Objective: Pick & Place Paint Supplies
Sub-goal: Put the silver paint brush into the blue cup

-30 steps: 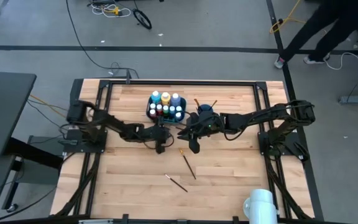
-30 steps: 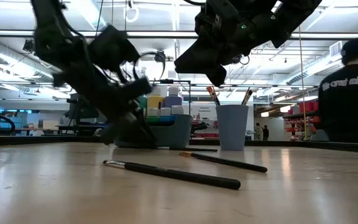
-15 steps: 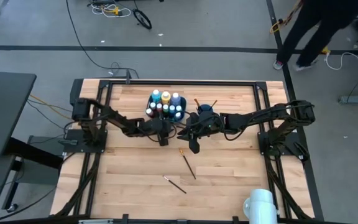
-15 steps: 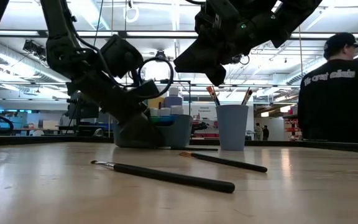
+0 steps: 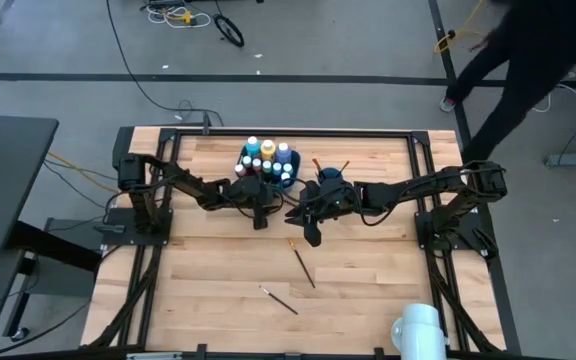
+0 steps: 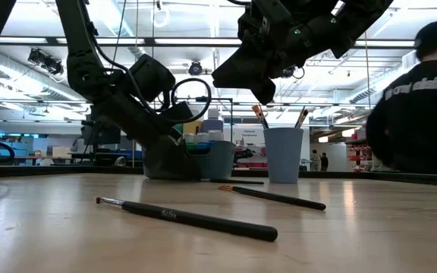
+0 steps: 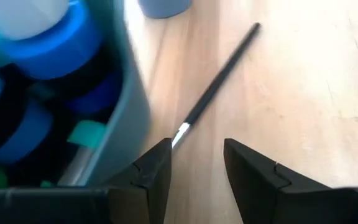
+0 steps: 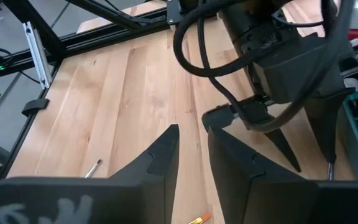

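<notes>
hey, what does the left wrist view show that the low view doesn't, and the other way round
Only the left wrist view: the inside of the teal bin, with blue bottles, and a paintbrush lying beside its wall, ahead of the open left claw.

Only the low view: the right claw hanging above the table, the blue cup with brushes, two more paintbrushes on the wood, and a person.

Both: the bin and the wooden table.
</notes>
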Tool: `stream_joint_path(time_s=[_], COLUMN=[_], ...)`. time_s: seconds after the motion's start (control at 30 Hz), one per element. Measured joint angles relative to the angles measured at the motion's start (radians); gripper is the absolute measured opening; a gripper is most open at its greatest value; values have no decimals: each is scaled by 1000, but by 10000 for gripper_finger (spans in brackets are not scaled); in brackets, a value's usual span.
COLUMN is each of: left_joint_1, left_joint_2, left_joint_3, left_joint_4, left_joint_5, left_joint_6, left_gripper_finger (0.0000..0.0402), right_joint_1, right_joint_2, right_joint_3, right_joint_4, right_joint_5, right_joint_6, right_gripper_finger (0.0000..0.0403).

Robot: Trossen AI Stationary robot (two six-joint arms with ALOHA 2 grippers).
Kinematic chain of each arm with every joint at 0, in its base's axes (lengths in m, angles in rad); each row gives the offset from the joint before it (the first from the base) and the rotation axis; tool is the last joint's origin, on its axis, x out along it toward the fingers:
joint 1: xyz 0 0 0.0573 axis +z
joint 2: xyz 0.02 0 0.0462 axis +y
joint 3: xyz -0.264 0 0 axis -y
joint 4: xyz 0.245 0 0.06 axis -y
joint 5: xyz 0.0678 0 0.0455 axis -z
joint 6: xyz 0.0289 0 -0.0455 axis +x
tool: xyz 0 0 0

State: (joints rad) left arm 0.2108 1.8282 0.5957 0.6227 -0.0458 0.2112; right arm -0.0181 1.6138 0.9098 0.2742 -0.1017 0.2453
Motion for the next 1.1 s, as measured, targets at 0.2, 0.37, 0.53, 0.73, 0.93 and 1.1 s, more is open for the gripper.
stream_joint_path(time_s=[0.2, 0.37, 0.53, 0.73, 0.93, 1.1], left_joint_1=[13, 54, 98, 119, 122, 83], left_joint_2=[0, 0, 5, 4, 4, 0], left_joint_3=[0, 0, 1, 3, 3, 2], left_joint_4=[-5, -5, -9, -65, -72, -93], left_joint_5=[-27, 54, 177, 200, 245, 345], left_joint_6=[39, 54, 32, 35, 7, -65], left_gripper_finger=[155, 154, 154, 154, 154, 154], right_joint_1=[0, 0, 0, 0, 0, 0], right_joint_2=[0, 0, 0, 0, 0, 0], right_joint_3=[0, 0, 0, 0, 0, 0], right_joint_4=[0, 1, 1, 2, 2, 2], right_joint_5=[0, 0, 0, 0, 0, -2], right_joint_6=[0, 0, 0, 0, 0, 0], right_gripper_finger=[89, 89, 89, 89, 89, 89])
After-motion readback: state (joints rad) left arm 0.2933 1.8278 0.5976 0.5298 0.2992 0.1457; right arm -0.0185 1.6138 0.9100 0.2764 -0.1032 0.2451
